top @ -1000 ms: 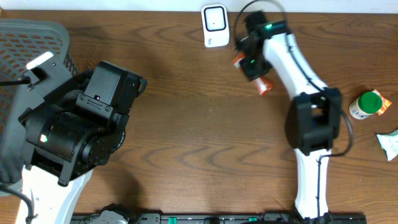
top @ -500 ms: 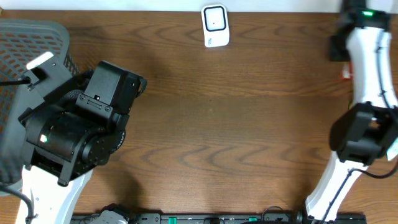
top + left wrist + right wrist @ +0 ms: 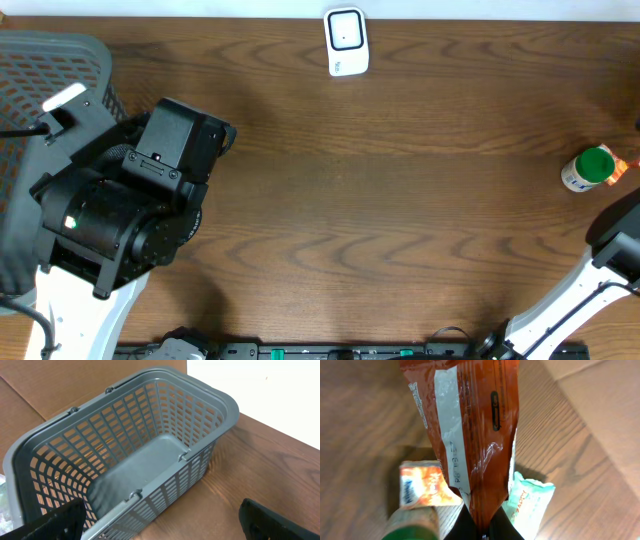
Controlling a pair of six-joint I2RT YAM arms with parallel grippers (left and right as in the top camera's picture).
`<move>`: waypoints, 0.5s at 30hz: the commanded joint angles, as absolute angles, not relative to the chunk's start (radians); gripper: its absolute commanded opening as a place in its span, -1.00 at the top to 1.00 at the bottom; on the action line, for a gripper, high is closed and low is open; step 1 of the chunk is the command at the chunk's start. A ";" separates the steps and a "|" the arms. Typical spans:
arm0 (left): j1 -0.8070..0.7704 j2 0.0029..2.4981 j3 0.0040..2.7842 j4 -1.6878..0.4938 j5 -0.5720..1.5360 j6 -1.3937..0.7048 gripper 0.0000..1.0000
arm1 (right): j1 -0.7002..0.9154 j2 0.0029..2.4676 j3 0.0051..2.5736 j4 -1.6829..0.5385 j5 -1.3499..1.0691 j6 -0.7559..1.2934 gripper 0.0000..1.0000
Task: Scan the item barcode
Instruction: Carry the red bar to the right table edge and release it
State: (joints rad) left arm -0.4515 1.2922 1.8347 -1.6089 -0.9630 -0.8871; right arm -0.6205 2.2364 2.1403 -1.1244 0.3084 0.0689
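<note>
My right gripper (image 3: 482, 529), clamped tight on the pouch's (image 3: 470, 425) end, holds it lengthwise near the bottle (image 3: 412, 526), with the scanner (image 3: 346, 40) well away to my left.

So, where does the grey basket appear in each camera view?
Overhead: the grey basket is in the top left corner, partly hidden by the left arm.
Left wrist: it fills the middle of the picture, with nothing inside.
Right wrist: not in it; the orange pouch takes up most of the view.
Shared landmark: the brown wooden table, seen in all three views.
</note>
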 commanded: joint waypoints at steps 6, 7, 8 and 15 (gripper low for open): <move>-0.445 1.293 1.843 -1.641 -0.968 -0.896 -0.95 | -0.675 2.425 2.143 -1.115 0.237 0.089 0.97; -0.445 1.293 1.843 -1.641 -0.968 -0.896 -0.96 | -0.677 2.457 2.143 -1.115 0.233 0.090 0.97; -0.445 1.293 1.843 -1.641 -0.968 -0.896 -0.96 | -0.676 2.474 2.143 -1.118 0.233 0.090 0.97; -0.445 1.293 1.843 -1.641 -0.968 -0.896 -0.96 | -0.676 2.453 2.145 -1.132 0.233 0.101 -0.29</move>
State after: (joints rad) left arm -0.4515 1.2926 1.8347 -1.6089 -0.9630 -0.8871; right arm -0.6746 2.4889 2.1403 -1.1267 0.2420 0.0845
